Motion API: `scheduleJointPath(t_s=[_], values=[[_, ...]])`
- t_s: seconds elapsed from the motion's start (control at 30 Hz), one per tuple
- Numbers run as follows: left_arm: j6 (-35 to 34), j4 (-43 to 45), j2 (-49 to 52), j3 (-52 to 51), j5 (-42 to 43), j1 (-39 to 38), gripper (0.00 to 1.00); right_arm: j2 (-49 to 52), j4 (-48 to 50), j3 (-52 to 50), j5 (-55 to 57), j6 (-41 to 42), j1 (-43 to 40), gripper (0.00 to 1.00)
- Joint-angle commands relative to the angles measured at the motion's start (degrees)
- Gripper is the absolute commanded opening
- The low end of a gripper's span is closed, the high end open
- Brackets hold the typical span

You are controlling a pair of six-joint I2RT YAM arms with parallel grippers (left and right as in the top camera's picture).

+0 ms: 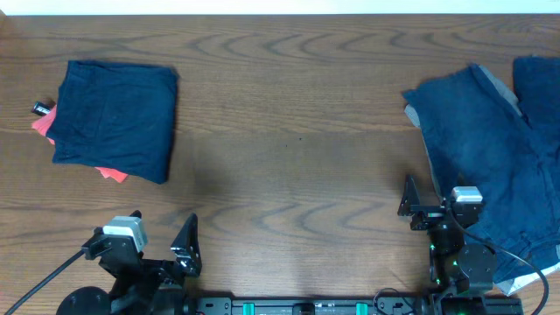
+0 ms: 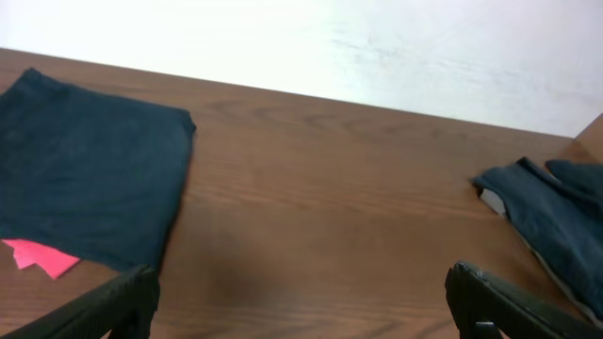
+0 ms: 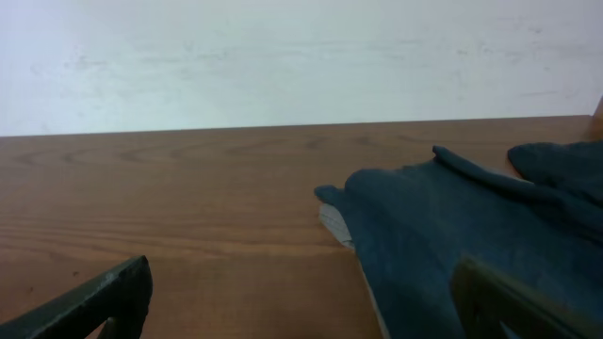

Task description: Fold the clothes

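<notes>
A folded navy garment [image 1: 114,118] lies at the table's left, on top of a folded pink-red one [image 1: 109,172]; it also shows in the left wrist view [image 2: 85,174]. A loose, unfolded pile of navy clothes [image 1: 499,157] with grey lining lies at the right, seen in the right wrist view [image 3: 471,226] and at the edge of the left wrist view [image 2: 556,212]. My left gripper [image 1: 162,236] is open and empty near the front edge. My right gripper [image 1: 433,199] is open and empty at the pile's left edge, one finger over the cloth.
A small black tag [image 1: 41,108] sticks out at the folded stack's left side. Bare wooden tabletop [image 1: 289,131] lies between the stack and the pile. A white wall stands behind the table's far edge [image 3: 283,56].
</notes>
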Motion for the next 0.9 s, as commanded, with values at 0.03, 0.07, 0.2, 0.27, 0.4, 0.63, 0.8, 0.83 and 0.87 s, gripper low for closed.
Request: scheduleJointPath(t_s=[0.03, 0.07, 0.2, 0.27, 0.4, 0.63, 0.8, 0.83, 0.87], values=[[0.55, -1.70, -0.66, -3.41, -4.98, -0.07, 0.98, -0.13, -0.26, -0.07, -0.37, -0.87, -0.39, 0.99], [0.55, -1.84, -1.07, -5.11, -6.16, -0.07, 0.98, -0.13, -0.26, -0.07, -0.37, -0.87, -0.39, 0.99], [0.55, 1.16, -4.76, -13.44, -8.94, -0.07, 0.98, -0.13, -0.26, -0.07, -0.35, -0.87, -0.39, 0.99], [0.57, 4.09, -7.93, -18.29, -9.51, -0.07, 0.98, -0.13, -0.24, -0.07, -0.37, -0.87, -0.39, 0.99], [0.55, 10.91, -10.05, -25.44, -9.94, 0.00, 0.98, -0.13, -0.26, -0.07, -0.37, -0.87, -0.39, 0.99], [0.57, 29.42, -10.29, -34.53, -15.28, -0.02, 0.98, -0.13, -0.24, -0.07, -0.35, -0.87, -0.39, 0.99], [0.57, 46.82, -10.29, -42.36, -17.25, -0.02, 0.98, -0.13, -0.24, -0.07, -0.37, -0.87, -0.39, 0.99], [0.57, 50.14, -10.32, -43.91, -17.22, -0.02, 0.98, -0.13, -0.24, -0.07, -0.37, -0.87, -0.39, 0.99], [0.55, 54.75, -10.32, -46.16, -17.18, -0.02, 0.98, -0.13, -0.24, -0.07, -0.37, -0.87, -0.39, 0.99]])
